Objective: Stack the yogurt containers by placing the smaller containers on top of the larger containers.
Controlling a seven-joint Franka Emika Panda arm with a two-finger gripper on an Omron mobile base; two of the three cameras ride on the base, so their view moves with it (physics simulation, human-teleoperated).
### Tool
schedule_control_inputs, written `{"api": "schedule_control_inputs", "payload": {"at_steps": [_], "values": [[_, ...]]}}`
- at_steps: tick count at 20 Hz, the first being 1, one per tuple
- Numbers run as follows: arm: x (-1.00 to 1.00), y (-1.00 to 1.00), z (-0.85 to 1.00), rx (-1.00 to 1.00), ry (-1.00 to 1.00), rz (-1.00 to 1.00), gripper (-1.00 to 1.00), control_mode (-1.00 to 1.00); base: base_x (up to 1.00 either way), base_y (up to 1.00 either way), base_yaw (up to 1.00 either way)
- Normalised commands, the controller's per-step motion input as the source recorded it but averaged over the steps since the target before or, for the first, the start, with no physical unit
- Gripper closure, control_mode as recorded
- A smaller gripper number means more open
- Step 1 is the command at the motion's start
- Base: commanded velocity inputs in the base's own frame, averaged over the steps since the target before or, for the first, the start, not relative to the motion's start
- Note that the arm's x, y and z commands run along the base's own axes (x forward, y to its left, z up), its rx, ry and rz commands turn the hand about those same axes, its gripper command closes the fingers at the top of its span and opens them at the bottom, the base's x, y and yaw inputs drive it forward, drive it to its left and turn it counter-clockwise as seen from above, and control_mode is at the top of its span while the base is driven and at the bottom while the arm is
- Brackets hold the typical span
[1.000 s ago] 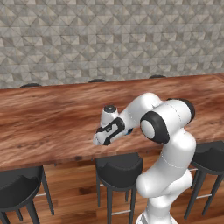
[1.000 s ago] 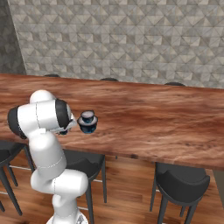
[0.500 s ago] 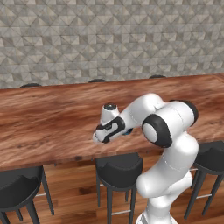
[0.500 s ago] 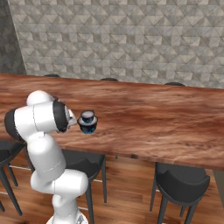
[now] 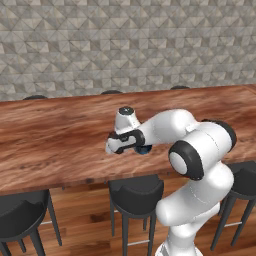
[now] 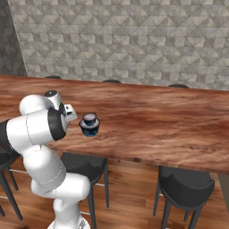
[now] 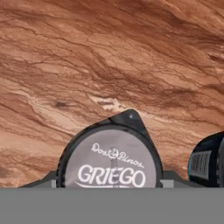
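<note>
Fingers (image 7: 173, 177) seemingly clamped on lidded cup (image 7: 111, 159), held above counter (image 7: 109, 57) for stacking beside another cup (image 7: 208, 162).

This is a kitchen with a bar-style eating place. A long wooden counter (image 5: 60, 135) with strong reddish-brown grain runs across the room. Round black bar stools (image 5: 136, 189) stand under its near edge, and more stool tops show at 12 o'clock behind it. The back wall (image 6: 134, 40) has grey faceted tiles, and the floor (image 6: 129, 201) is wooden planks.
</note>
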Motion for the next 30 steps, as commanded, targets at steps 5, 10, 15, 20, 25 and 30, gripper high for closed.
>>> {"api": "schedule_control_inputs", "payload": {"at_steps": [5,10,15,20,25,30], "values": [[-0.11,0.0,0.42,0.0,0.0,-0.01,1.0,-1.0,0.0,0.0,0.0],[-0.03,0.0,0.47,0.0,0.0,-0.01,1.0,-1.0,0.0,0.0,0.0],[-0.14,0.0,0.39,0.0,0.0,0.0,1.0,-1.0,0.0,0.0,0.0],[-0.11,0.0,0.34,0.0,0.0,0.0,1.0,-1.0,0.0,0.0,0.0],[-0.03,-0.01,0.33,0.0,0.0,0.0,1.0,-1.0,0.0,0.0,0.0],[0.0,-0.07,0.26,0.0,0.0,-0.03,1.0,-1.0,0.0,0.0,0.0]]}}
